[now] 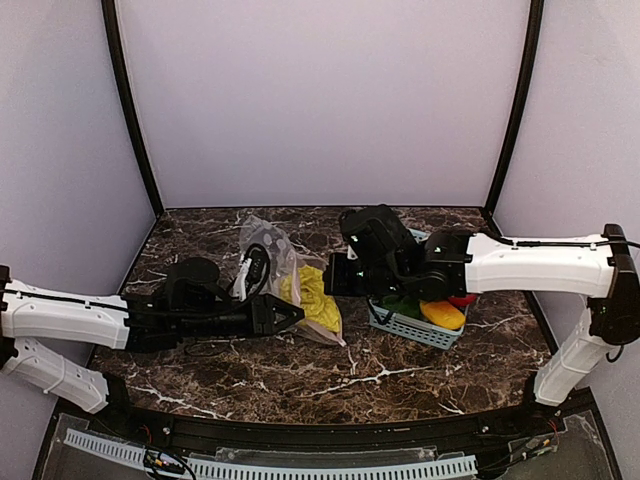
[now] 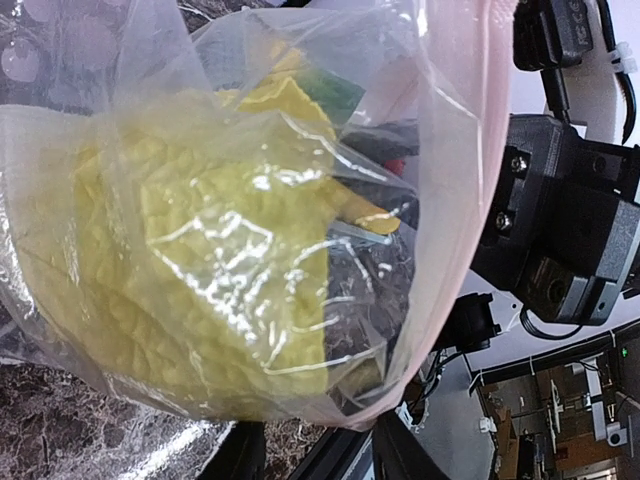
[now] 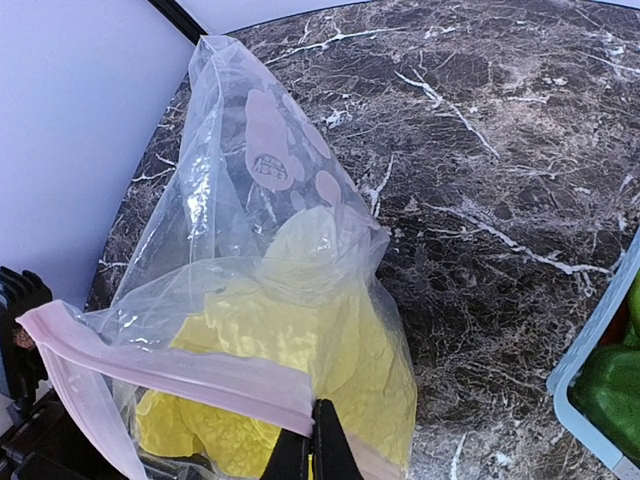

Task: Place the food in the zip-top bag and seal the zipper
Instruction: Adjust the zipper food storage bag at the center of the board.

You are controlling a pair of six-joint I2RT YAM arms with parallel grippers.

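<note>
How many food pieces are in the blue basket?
3 show: a green piece at left, the orange-yellow pepper in front, a red piece at right. The right arm covers part of the basket; more may be hidden.

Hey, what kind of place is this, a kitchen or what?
Not a kitchen; most likely a robot lab test booth. Two robot arms work a marble-patterned table boxed in by plain lavender walls, and the food looks like toy produce in a blue basket and a zip-top bag.
</note>
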